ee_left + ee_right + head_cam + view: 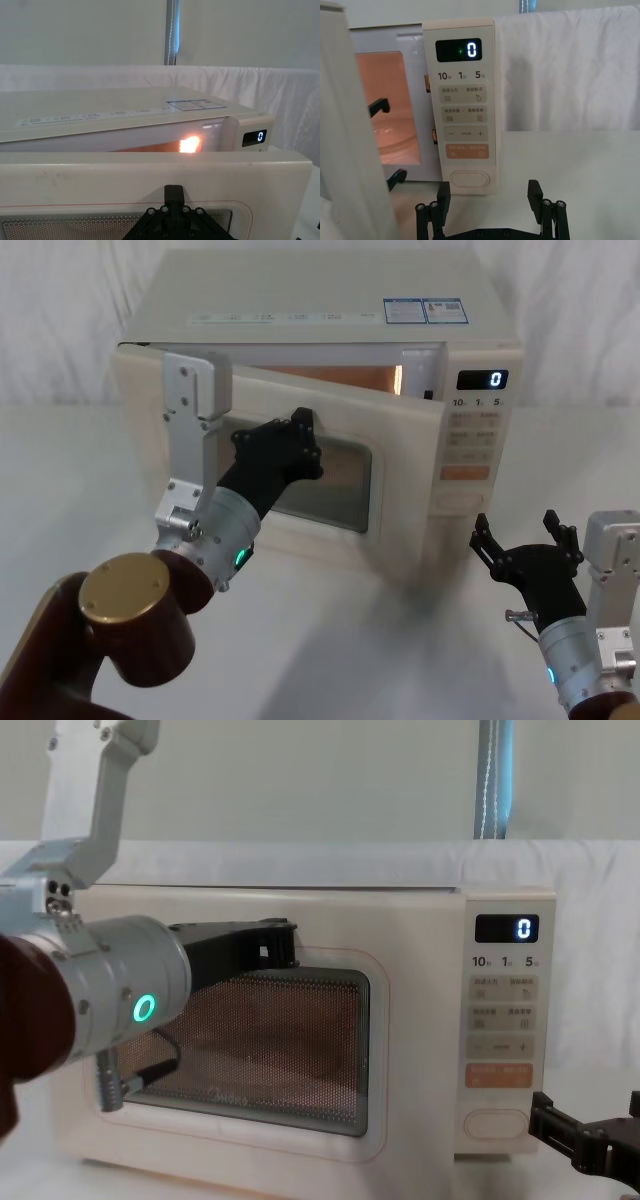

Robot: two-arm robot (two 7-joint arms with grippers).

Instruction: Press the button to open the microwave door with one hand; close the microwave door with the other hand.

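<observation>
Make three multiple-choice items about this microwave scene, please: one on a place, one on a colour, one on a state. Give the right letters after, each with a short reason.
1. Where is the left hand?
A. against the front of the microwave door
B. on top of the microwave
C. low beside the key panel

2. What colour is the rectangular key just above the button?
A. green
B. orange
C. black

3. What state is the microwave door in?
A. fully shut
B. partly open
C. taken off

Answers:
1 A: the head view shows its black fingers against the door by the window's upper edge.
2 B: the right wrist view shows it orange.
3 B: the door stands swung out at its panel side, the lit cavity showing behind it. The right hand waits open, low before the panel.
</observation>
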